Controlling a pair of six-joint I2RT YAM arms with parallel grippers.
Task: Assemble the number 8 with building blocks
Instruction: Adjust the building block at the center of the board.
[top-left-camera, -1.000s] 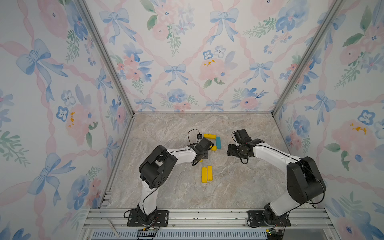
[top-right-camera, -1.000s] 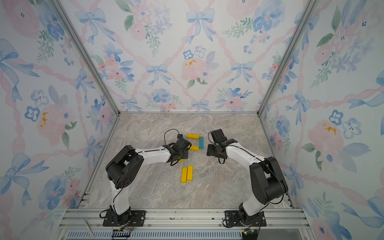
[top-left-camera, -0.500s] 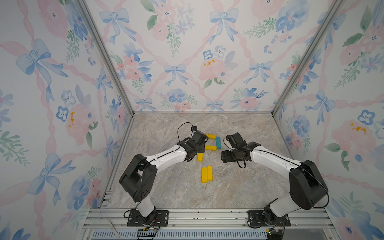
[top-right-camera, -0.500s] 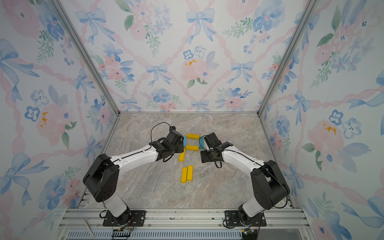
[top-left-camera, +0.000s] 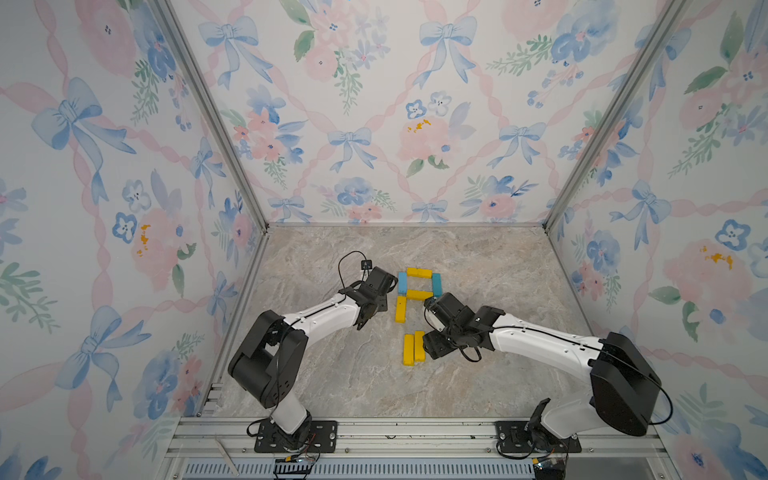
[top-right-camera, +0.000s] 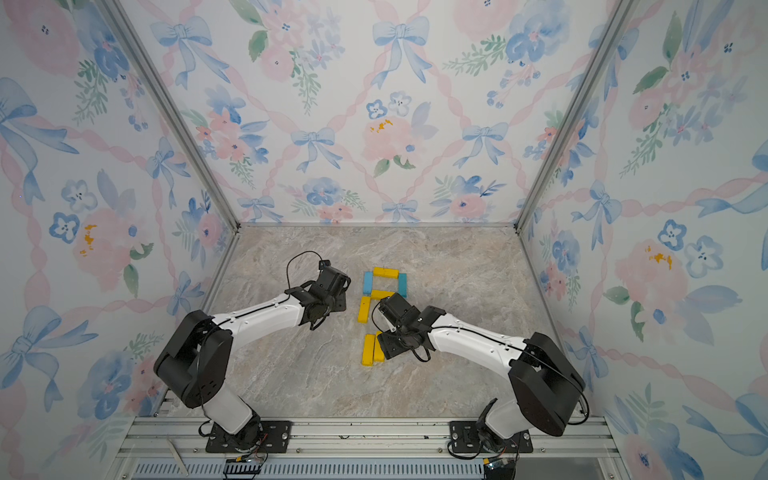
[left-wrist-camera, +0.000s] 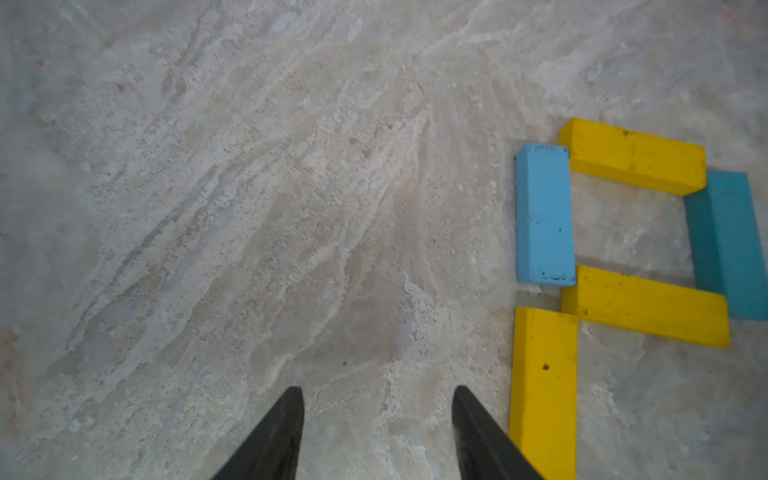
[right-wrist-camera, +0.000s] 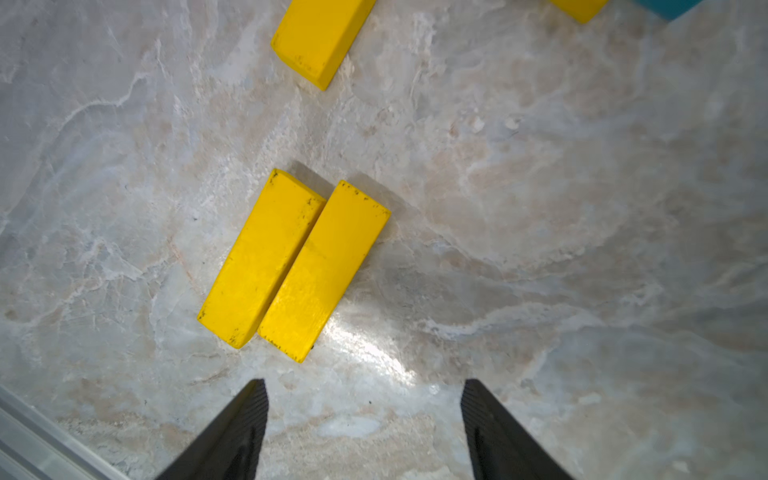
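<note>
1. The unfinished number 8 (top-right-camera: 380, 294) lay flat on the marble worktop (top-left-camera: 332, 374), a little below the centre of the frame in both top views.
2. Its upper loop was closed. A top yellow bar (top-left-camera: 419, 272) ran across, with a light blue bar (top-left-camera: 402, 282) down the left side and a teal bar (top-left-camera: 436, 285) down the right. A middle yellow bar (top-left-camera: 419, 295) lay slightly tilted beneath them, and each bar met its neighbours at the corners.
3. A lower-left yellow bar (top-left-camera: 400, 309) ran down from the light blue bar's lower end. Its top corner sat against the left end of the middle yellow bar. The lower right side and the bottom of the figure held no bar.
4. Two spare yellow bars (top-left-camera: 409, 350) lay side by side below the figure with their long faces touching. They were apart from the figure, near the middle of the frame.
5. The left end effector (left-wrist-camera: 377, 391) was partly open and empty over bare worktop, just left of the lower-left yellow bar. Its nearer finger did not touch that bar.
6. The right end effector (right-wrist-camera: 363, 384) was spread wide and held nothing. The spare yellow bars lay just ahead of its fingertips, untouched.
7. In both top views the right arm (top-left-camera: 540, 340) reached in from the lower right, and its wrist stood just right of the spare yellow bars.
</note>
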